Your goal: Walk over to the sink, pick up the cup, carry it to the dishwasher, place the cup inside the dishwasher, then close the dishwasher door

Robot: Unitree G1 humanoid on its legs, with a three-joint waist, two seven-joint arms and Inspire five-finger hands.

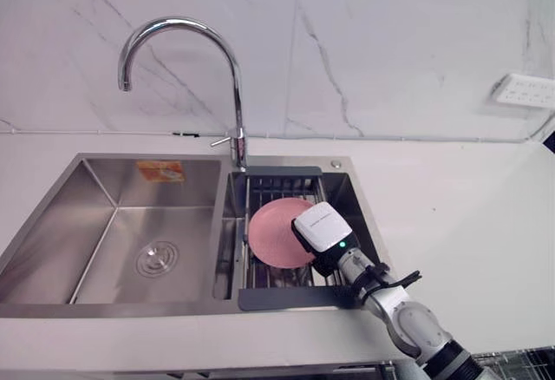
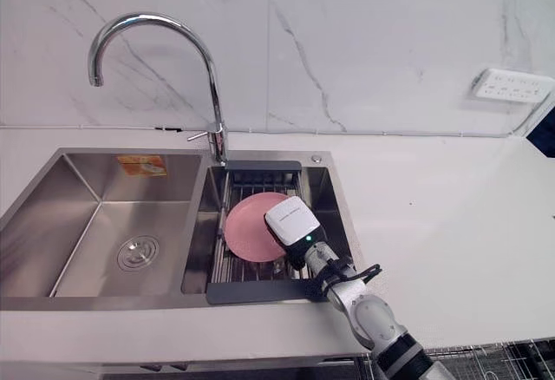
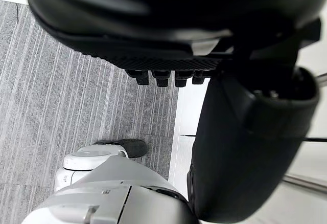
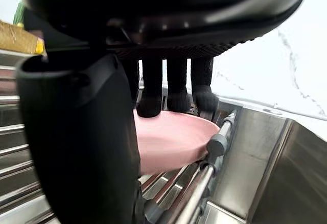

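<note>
no word or number can be read. an orange and yellow sticker (image 1: pixel 160 170) sits on the back wall of the left basin of the sink (image 1: pixel 113 309); its print is too small to make out. the white cover (image 1: pixel 316 222) on the back of the right hand (image 1: pixel 323 239) bears a faint grey mark, also too small to read. a small green light (image 1: pixel 342 244) glows at the cover's near edge.
</note>
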